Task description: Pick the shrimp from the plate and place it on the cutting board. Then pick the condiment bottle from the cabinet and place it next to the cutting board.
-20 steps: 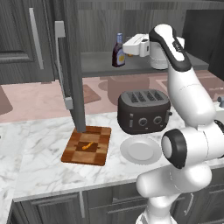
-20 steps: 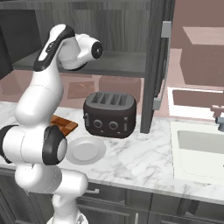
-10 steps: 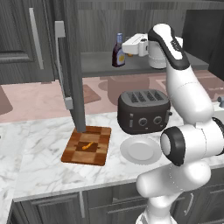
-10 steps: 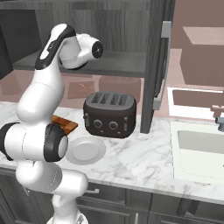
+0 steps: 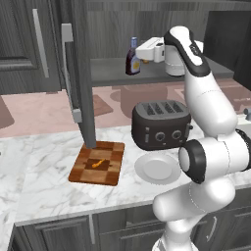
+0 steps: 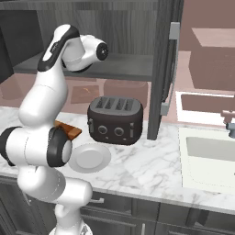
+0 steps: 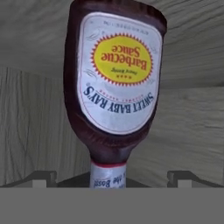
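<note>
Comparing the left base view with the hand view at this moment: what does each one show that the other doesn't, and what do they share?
Left base view only: the shrimp lying on the cutting board, the plate bare beside it, a dark toaster behind, and the gripper reaching toward the shelf.

Hand view only: the bottle's label up close, reading "Sweet Baby Ray's Barbecue Sauce", appearing inverted because the camera is rolled, with both finger tips spread wide at either side.

Both: the condiment bottle inside the cabinet, not yet gripped.

Soft, even light is falling from above, leaving faint shadows under the dark four-slot toaster [image 5: 161, 124] on the white marble counter [image 5: 44, 171]. Everything is rendering sharp, without glare or edge distortion.
</note>
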You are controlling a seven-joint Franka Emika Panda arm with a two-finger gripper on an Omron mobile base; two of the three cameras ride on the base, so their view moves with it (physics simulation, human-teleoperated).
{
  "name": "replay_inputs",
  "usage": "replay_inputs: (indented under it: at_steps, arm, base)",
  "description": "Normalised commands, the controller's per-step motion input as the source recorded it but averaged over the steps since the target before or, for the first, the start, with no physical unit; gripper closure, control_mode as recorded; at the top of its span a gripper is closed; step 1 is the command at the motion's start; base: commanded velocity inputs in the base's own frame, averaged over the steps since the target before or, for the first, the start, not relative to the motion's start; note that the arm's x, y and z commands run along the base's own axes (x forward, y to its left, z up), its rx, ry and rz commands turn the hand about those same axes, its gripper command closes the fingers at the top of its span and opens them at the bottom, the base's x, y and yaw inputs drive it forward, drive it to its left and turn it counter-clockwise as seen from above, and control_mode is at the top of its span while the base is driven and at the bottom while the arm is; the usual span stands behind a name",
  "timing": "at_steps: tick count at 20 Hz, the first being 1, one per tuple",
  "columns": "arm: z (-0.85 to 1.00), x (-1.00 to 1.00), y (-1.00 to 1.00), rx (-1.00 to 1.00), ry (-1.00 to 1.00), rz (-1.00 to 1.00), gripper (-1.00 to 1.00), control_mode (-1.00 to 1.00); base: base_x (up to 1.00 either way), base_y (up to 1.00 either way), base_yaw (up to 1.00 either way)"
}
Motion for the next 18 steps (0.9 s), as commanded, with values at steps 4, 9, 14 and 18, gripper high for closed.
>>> replay_inputs:
  at_steps: [4, 9, 14, 18]
  arm:
    - [0.00, 0.02, 0.07, 0.00, 0.00, -0.01, -1.00, -1.00]
    - [0.00, 0.03, 0.08, 0.00, 0.00, -0.01, -1.00, -1.00]
    - [0.00, 0.05, 0.04, 0.00, 0.00, -0.01, -1.00, -1.00]
    - [0.00, 0.10, 0.00, 0.00, 0.00, -0.02, -1.00, -1.00]
  base:
    - [0.00, 0.00, 0.00]
    - [0.00, 0.00, 0.00]
    - [0.00, 0.00, 0.00]
    - [0.00, 0.00, 0.00]
